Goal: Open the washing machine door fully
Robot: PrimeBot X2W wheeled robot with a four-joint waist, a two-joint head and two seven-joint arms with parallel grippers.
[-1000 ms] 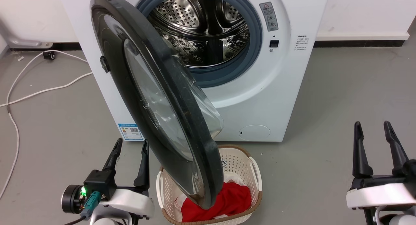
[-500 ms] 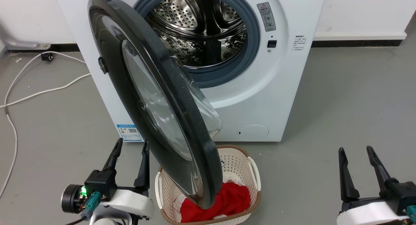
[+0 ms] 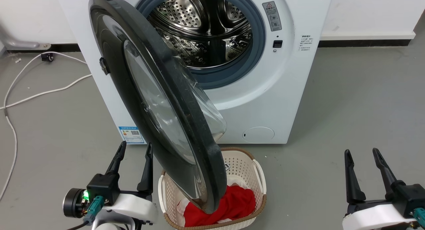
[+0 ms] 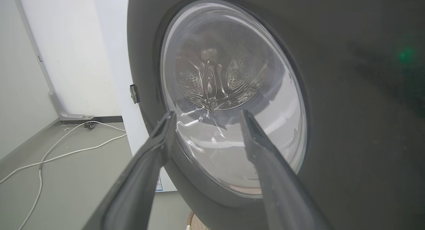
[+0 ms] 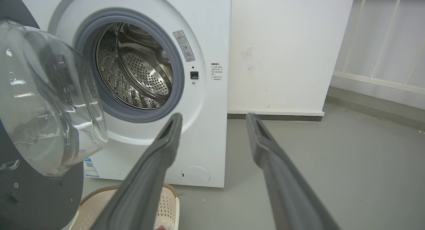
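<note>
The white washing machine (image 3: 265,90) stands ahead with its steel drum exposed. Its round black washing machine door (image 3: 132,80) hangs partly swung out on the left hinge, edge toward me, its lower rim over a basket. My left gripper (image 3: 135,147) is open just left of the door's lower outer face, touching nothing. In the left wrist view the left gripper (image 4: 206,114) points at the door's (image 4: 348,107) glass window. My right gripper (image 3: 361,151) is open at the lower right, well clear. The right wrist view shows the right gripper (image 5: 214,116), the door's glass bowl (image 5: 46,100) and the washing machine (image 5: 206,34).
A cream laundry basket (image 3: 257,172) with red cloth (image 3: 232,203) sits on the floor under the door's lower edge. White cables (image 3: 40,93) trail over the grey floor at the left. A white wall (image 5: 289,50) runs behind and to the right of the machine.
My right gripper has dropped lower and slightly left in the head view, still open. The head view has shifted a little. The door and left gripper stay put.
</note>
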